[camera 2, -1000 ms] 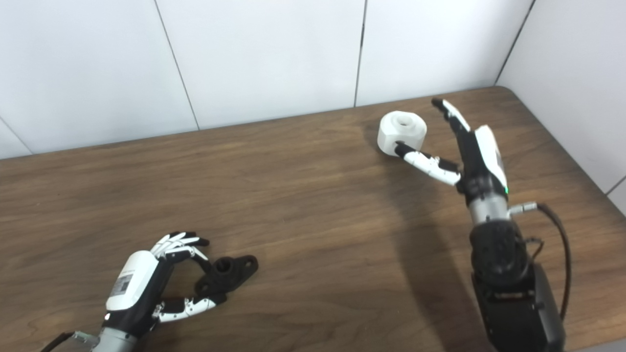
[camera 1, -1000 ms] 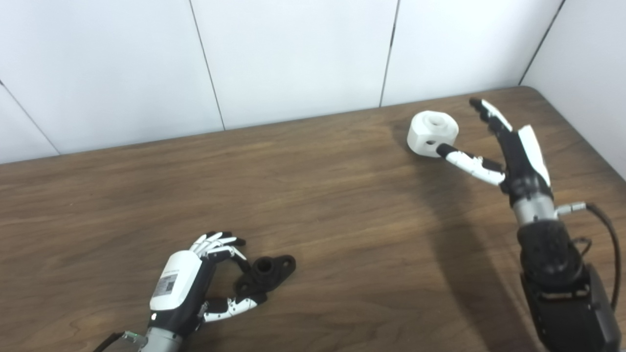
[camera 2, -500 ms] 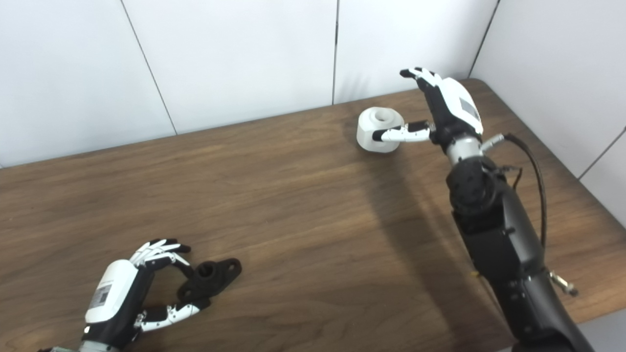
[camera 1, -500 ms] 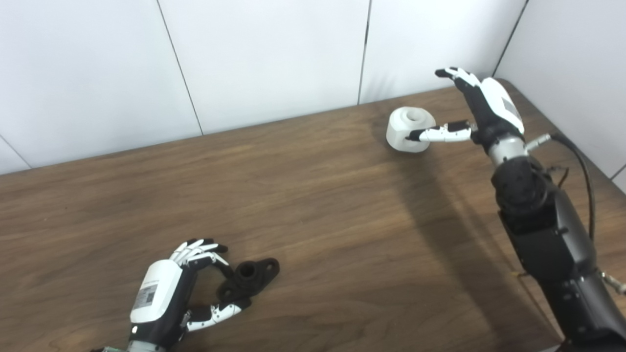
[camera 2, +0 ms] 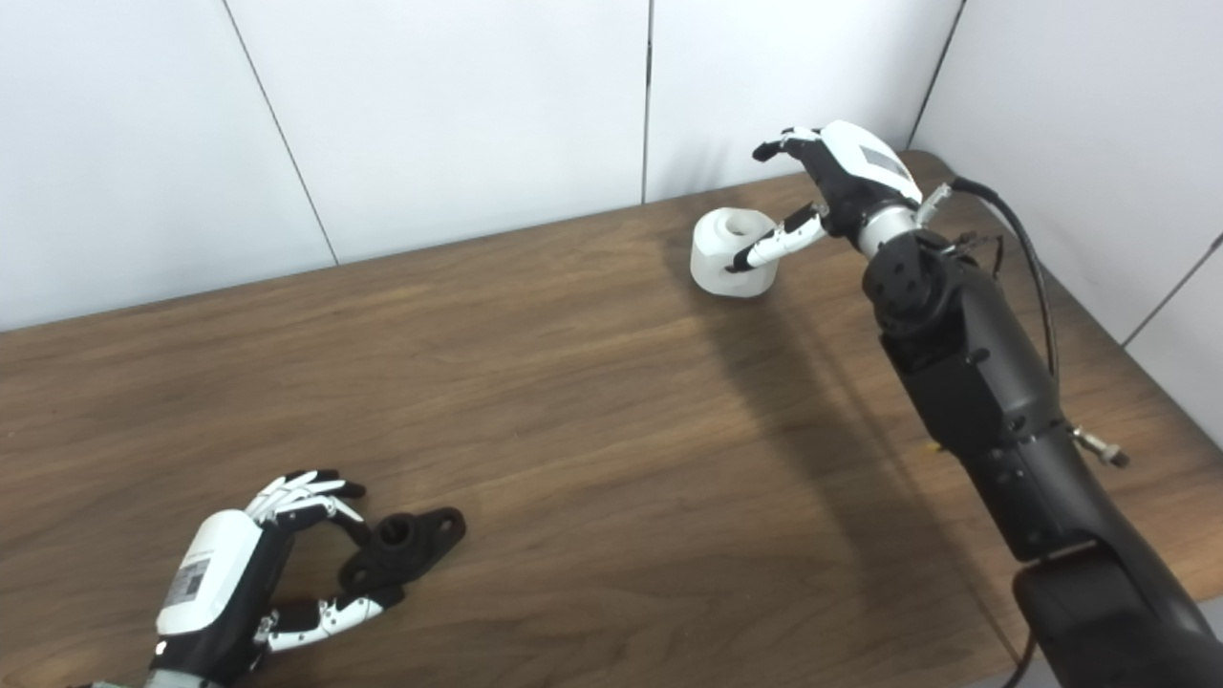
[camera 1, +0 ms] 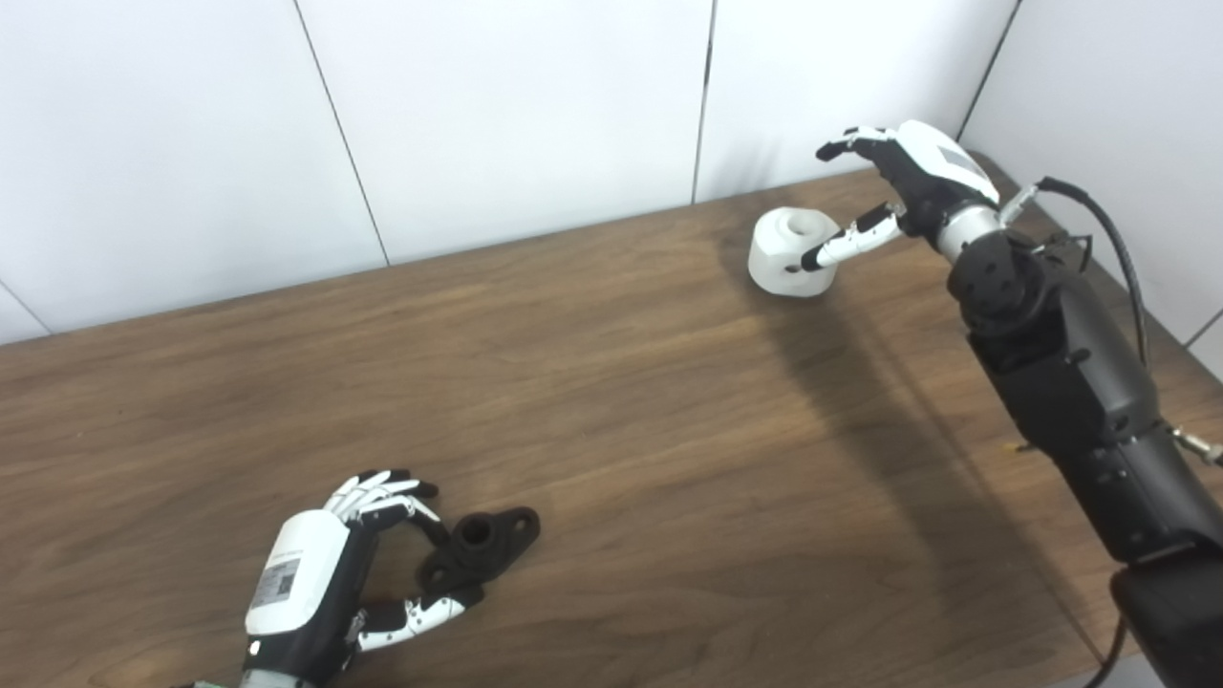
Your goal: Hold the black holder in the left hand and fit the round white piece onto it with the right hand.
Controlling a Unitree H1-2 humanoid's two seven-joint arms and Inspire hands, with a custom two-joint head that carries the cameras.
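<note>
Two hands working at a brown wooden table [camera 1: 611,401] against white wall panels [camera 1: 516,115].
The left hand [camera 1: 315,583] is curling loosely around the black holder [camera 1: 482,554] at the table's near left, grip uncertain; the right hand [camera 1: 908,186] is spreading over the round white piece [camera 1: 791,250] at the far right, thumb hovering in front of it.

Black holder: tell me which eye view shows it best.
Little separates them, but the left eye view shows the black holder slightly larger and farther from the frame edge, its bore and flange visible beside the left hand. The right eye view shows the same side, nearer the corner.

Table [camera 1: 611,382] matt wood grain; holder [camera 1: 478,549] matt black; round piece [camera 1: 788,250] smooth white.
</note>
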